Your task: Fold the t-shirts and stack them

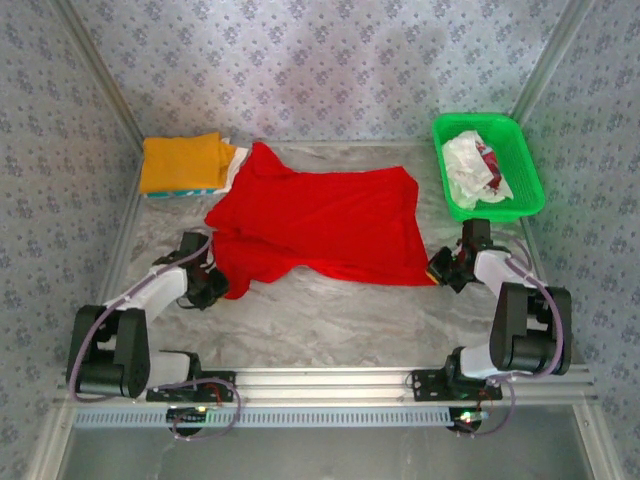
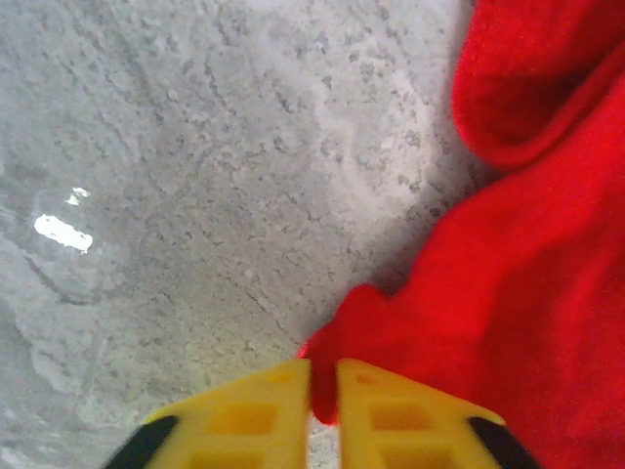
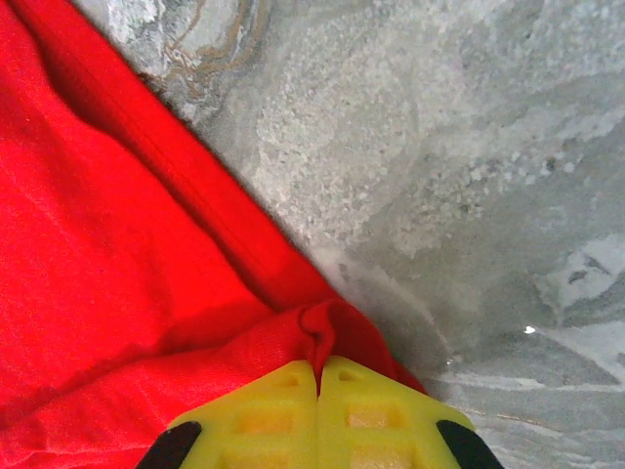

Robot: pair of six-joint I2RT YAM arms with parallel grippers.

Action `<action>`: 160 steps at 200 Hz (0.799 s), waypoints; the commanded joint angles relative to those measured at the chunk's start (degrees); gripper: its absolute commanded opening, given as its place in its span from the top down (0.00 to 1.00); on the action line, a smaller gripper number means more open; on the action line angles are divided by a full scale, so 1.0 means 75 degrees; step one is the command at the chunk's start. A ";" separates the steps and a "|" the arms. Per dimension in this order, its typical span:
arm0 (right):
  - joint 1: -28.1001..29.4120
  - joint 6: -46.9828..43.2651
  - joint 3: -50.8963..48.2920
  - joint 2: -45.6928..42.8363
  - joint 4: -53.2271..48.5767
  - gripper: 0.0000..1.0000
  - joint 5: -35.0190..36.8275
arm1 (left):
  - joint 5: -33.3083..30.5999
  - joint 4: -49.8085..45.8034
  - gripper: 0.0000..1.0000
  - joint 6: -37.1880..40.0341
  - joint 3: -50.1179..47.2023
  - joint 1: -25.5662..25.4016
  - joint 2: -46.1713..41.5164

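While the left jaws are closing on a near-left fold of the red t-shirt [image 2: 527, 293], the right jaws are closed tight on its near-right corner, the cloth puckering between them. The shirt lies rumpled across the middle of the marbled surface [image 1: 330, 325]. At the far left corner, 1 folded orange-yellow t-shirt [image 1: 182, 162] sits atop teal and white layers. At the far right corner, a green basket [image 1: 495, 208] holds a crumpled white t-shirt [image 1: 465, 165] with red marks.
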 commanded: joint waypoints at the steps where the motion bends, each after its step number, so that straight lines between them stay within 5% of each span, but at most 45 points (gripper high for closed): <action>1: 0.0043 0.0013 -0.0077 -0.0180 -0.0061 1.00 0.0000 | -0.0204 -0.0123 0.95 0.0146 0.0092 -0.0033 -0.0049; 86: -0.0266 -0.0385 0.0379 -0.1747 -0.2033 1.00 -0.0035 | -0.0861 -0.2519 1.00 -0.0134 0.1040 0.0000 -0.2805; 160: -0.0743 -0.0525 0.0271 -0.3756 -0.3631 1.00 -0.0303 | -0.0573 -0.3961 1.00 -0.0756 0.1290 0.0120 -0.5311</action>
